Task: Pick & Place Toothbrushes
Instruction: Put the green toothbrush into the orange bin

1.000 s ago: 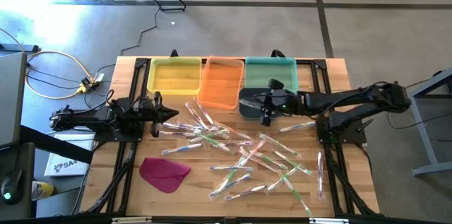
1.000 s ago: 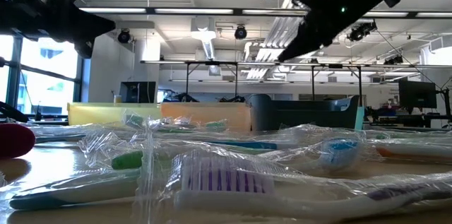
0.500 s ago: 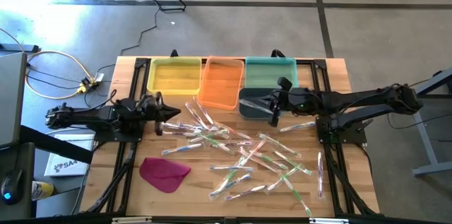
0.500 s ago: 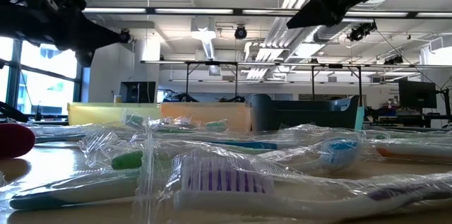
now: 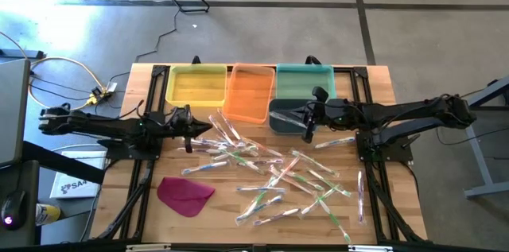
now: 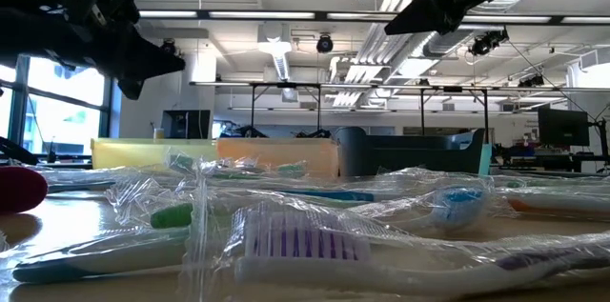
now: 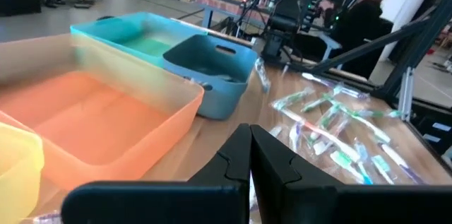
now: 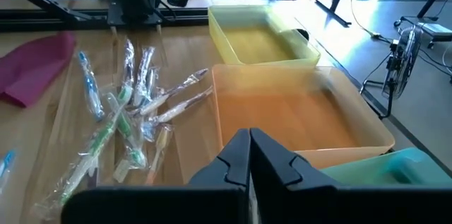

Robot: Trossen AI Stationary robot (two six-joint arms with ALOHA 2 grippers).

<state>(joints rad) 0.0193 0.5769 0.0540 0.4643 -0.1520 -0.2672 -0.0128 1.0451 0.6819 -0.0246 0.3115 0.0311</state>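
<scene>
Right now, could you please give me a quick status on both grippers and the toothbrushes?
Left gripper shut, empty, at pile's edge. Right gripper shut, empty, over dark bin. Toothbrushes scattered on table. Nothing in the way.

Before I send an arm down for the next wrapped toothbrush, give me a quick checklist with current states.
1. Left gripper shut and empty, at the pile's far-left edge: ok.
2. Right gripper shut and empty, over the dark blue bin: ok.
3. Jaws ready to grasp: not ok, both shut.
4. Clear-wrapped toothbrushes spread on the wooden table: ok.
5. Yellow bin, orange bin, teal bin in a row: ok.
6. Brushes overlapping: not ok.
</scene>
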